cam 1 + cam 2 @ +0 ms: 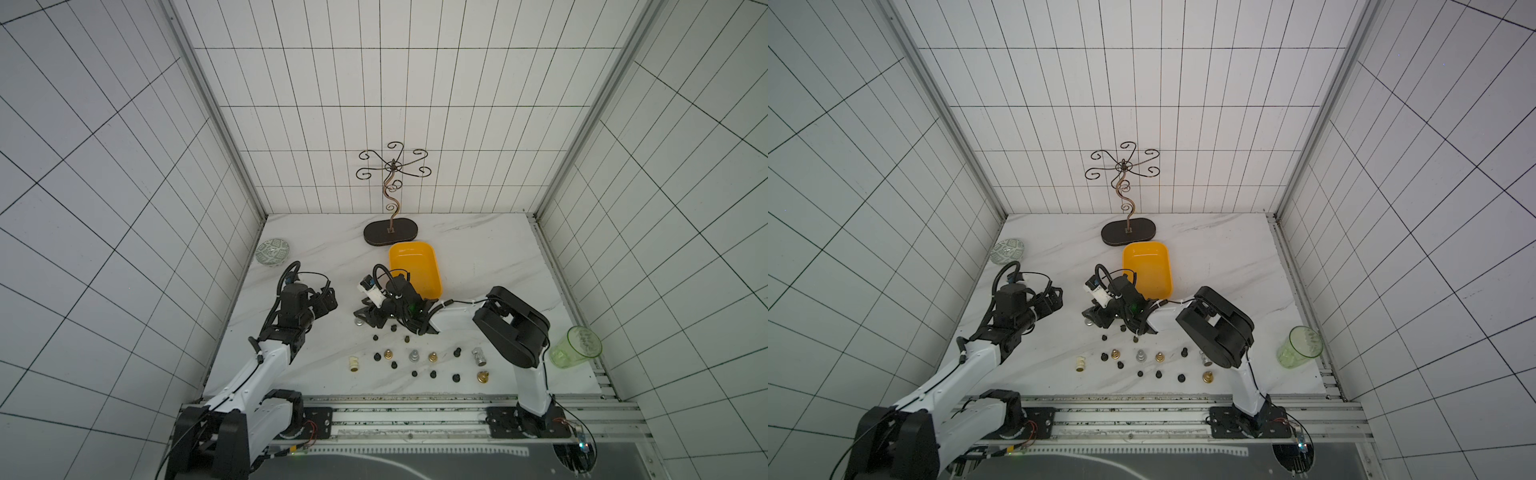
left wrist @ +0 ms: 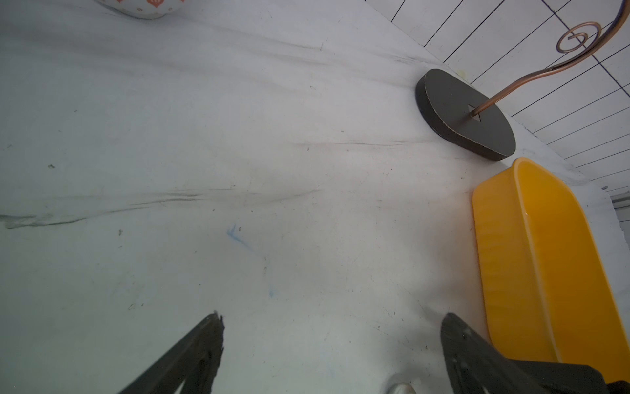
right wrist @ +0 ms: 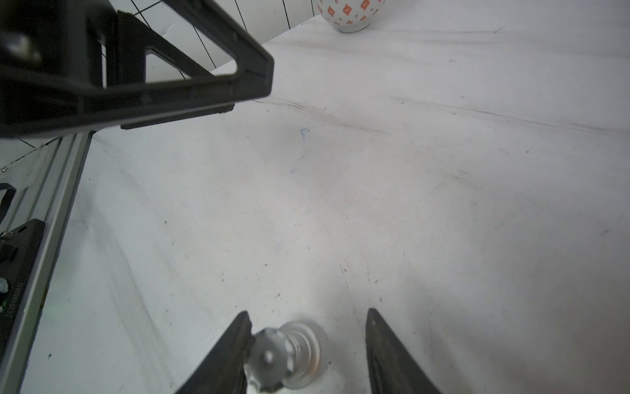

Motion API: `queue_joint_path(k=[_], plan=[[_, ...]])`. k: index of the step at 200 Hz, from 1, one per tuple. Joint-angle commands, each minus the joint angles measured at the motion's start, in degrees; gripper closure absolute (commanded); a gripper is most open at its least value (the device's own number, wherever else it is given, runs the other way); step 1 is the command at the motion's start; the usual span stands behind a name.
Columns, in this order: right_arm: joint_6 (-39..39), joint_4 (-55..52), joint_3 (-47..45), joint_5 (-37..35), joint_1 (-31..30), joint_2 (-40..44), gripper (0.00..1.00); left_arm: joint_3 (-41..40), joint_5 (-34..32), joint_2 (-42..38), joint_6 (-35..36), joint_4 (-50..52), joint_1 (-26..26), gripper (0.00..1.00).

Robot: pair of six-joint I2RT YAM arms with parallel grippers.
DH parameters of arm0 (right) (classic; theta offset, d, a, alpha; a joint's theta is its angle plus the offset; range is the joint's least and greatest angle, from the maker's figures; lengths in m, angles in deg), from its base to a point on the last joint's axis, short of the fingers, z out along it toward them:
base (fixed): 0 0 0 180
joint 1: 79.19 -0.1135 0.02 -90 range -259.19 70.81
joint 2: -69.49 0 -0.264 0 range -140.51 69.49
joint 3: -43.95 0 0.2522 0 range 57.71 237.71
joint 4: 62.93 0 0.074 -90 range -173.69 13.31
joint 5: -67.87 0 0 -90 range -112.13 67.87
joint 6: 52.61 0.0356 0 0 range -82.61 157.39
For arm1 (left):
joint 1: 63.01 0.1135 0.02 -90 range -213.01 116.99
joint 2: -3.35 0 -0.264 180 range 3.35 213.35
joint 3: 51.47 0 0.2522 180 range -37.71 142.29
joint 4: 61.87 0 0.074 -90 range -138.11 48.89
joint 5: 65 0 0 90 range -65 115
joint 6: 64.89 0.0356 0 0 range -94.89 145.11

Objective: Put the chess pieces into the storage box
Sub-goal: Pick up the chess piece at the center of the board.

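The storage box (image 1: pixel 409 259) at mid-table looks empty, so nothing is stored yet: the chess pieces (image 1: pixel 414 356) lie scattered on the table (image 1: pixel 490 257). The right gripper (image 3: pixel 308 317), half open, straddles a silver piece (image 3: pixel 286 354), one finger touching it, not gripped; the left gripper (image 2: pixel 332 315) hangs wide open, empty
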Motion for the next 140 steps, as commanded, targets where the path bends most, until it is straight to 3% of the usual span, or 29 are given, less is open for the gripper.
queue_joint_path(k=[1, 76, 140], plan=[[-0.7, 0.5, 4.8, 0.2, -0.9, -1.0, 0.51, 1.2, 1.1, 0.3, -0.3, -0.6, 0.3, 0.02], [-0.8, 0.8, 5.4, 0.1, -0.9, -1.2, 0.76, 1.4, 1.3, 0.6, 0.2, 0.1, 0.4, 0.02], [-0.2, 0.0, 5.0, 0.7, -0.4, 2.1, 0.82, 1.7, 1.4, 0.7, 0.5, 0.3, 0.5, 0.02]])
